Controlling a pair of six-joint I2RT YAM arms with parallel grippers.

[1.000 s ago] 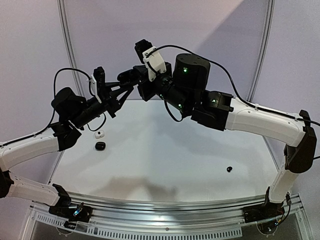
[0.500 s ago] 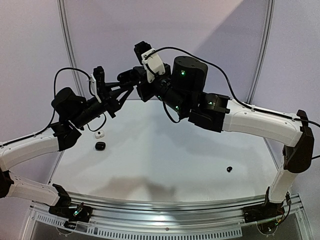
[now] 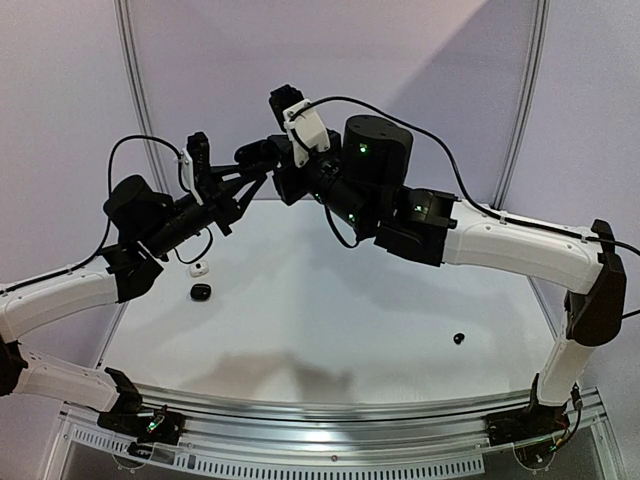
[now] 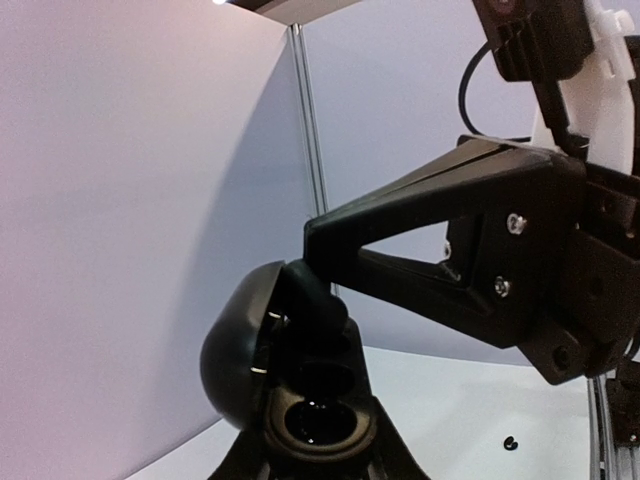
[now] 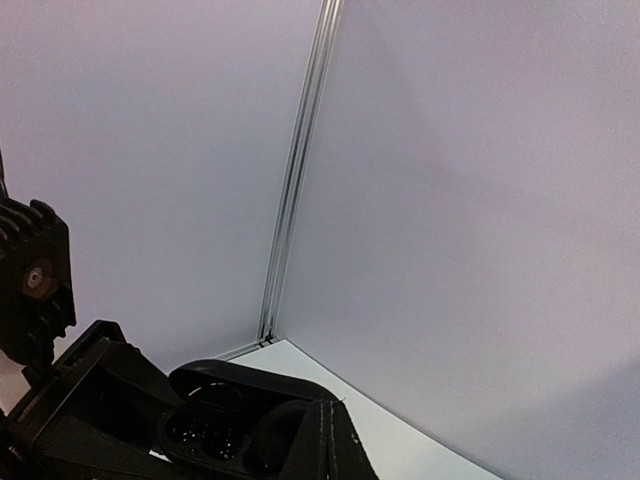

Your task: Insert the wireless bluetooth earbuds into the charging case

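While one black earbud [image 3: 459,338] lies alone on the near right part of the white table [image 3: 330,300], the black charging case [image 4: 312,425] is high in the air over the far left part. Its lid [image 4: 235,355] stands open to the left, and round cups show inside.

The left gripper [image 3: 256,172] has its fingers closed tight on the lower part of the case and holds it up. The right gripper [image 4: 322,262] has its jaws pressed together. Its tip sits right at the open mouth of the case, next to the lid. A dark round bit is under that tip, but I cannot tell if it is an earbud.

The left arm bends at the elbow by the left edge and reaches up and away toward the middle. The right arm climbs from the near right corner and stretches long to the left. Its gripper points left to meet the other one.

Under the left arm, a small white thing [image 3: 198,268] and a small black thing [image 3: 201,291] lie close together on the table. They are too small to name. Light purple walls [image 5: 450,200] stand behind.
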